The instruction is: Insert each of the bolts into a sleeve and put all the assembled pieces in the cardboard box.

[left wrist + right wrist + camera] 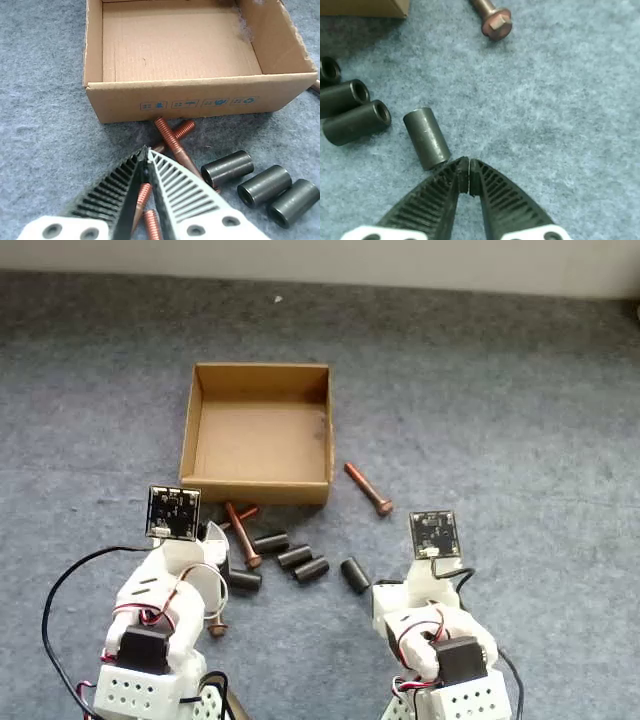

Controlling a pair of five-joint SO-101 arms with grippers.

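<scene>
You have not made any piece yet. The cardboard box (258, 435) sits in the middle of the table, toward the far edge, and nothing is inside it. No bolt is in a sleeve, so the whole job is left to do.

Your left gripper (146, 159) is pinched shut with nothing in it. It hangs over two crossed bolts (172, 140) that lie on the table right by the box's near wall. Three sleeves (264, 186) lie in a row just beside those bolts.

Your right gripper (469, 174) is pinched shut too and holds nothing. Its tip is just beside a lone sleeve (426, 138), which lies on its side closer to the table's near edge. Another bolt (367, 489) lies alone, just off the box's near corner on that side.

I think you must first open a gripper, pick up a bolt, and push it into a sleeve. Then you drop that piece in the box and do the same for each of the other bolts.
</scene>
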